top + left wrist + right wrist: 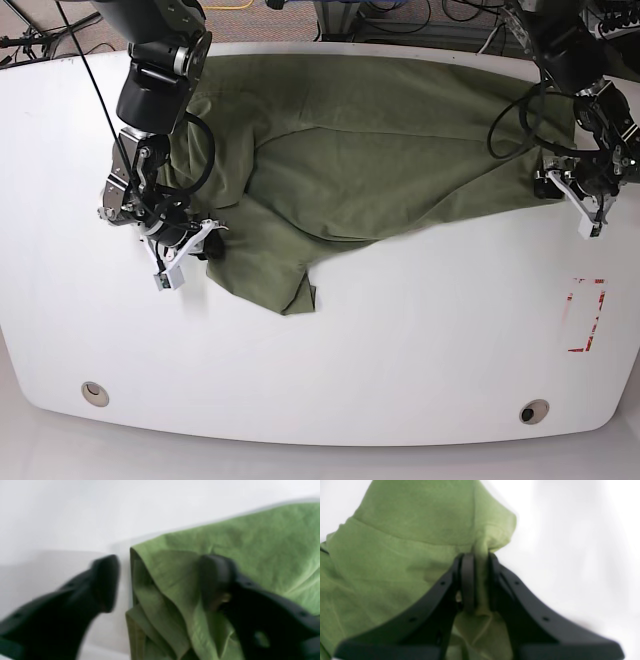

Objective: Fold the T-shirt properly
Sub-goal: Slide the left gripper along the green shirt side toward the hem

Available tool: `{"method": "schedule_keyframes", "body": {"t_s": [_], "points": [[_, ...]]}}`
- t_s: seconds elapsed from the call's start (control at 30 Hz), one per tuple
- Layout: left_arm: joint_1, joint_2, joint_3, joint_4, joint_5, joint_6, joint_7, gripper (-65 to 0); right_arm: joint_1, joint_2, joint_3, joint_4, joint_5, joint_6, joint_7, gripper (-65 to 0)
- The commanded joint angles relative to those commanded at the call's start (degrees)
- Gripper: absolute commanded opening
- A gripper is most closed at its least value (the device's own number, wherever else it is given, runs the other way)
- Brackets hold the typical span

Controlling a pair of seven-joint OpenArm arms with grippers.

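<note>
We see the T-shirt (pixel 370 150) spread wrinkled across the far half of the white table (pixel 400 350), one bunched flap reaching toward the middle. The right pincer (pixel 478 580) is closed on a gathered fold of the cloth near the table's left edge. The left pincer (pixel 160 582) stands wide apart at the shirt's border near the right edge, apparently gripping nothing, though the view is blurred.

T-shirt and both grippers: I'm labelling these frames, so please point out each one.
T-shirt (pixel 400 150), base view, on its flat middle panel.
Right gripper (pixel 478 557), right wrist view, at the fingertips pinching cloth.
Left gripper (pixel 160 562), left wrist view, between its spread fingertips, over the shirt's edge.
</note>
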Motion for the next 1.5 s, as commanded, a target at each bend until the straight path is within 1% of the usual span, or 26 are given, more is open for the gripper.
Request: {"method": "schedule_keyframes", "body": {"t_s": [0.13,0.2,0.3,0.73,0.83,1.03,1.5], "points": [[-1.7,0.0,0.0,-0.1,0.3,0.0,0.1,-46.1,0.0,0.0,0.0,0.0,0.0,0.0,0.0,-56.6],[-2.0,0.0,0.0,-0.1,0.3,0.0,0.1,-50.0,0.0,0.0,0.0,0.0,0.0,0.0,0.0,-56.8],[-2.1,0.0,0.0,0.1,0.3,0.0,0.1,-52.2,0.0,0.0,0.0,0.0,-0.2,0.0,0.0,-56.8],[-4.5,-0.1,0.0,0.0,0.4,0.0,-0.2,-52.4,0.0,0.0,0.0,0.0,-0.2,0.0,0.0,-56.8],[-4.7,-0.1,0.0,0.0,1.1,0.0,-0.3,-52.4,0.0,0.0,0.0,0.0,-0.2,0.0,0.0,-56.8],[-6.9,-0.1,0.1,-0.1,2.8,0.0,-2.6,-52.4,0.0,0.0,0.0,0.0,0.0,0.0,0.0,-56.8],[-10.4,-0.1,0.6,-0.1,2.6,0.0,-2.8,-51.9,-0.1,0.0,0.0,0.0,0.0,0.0,0.0,-56.8]]}}
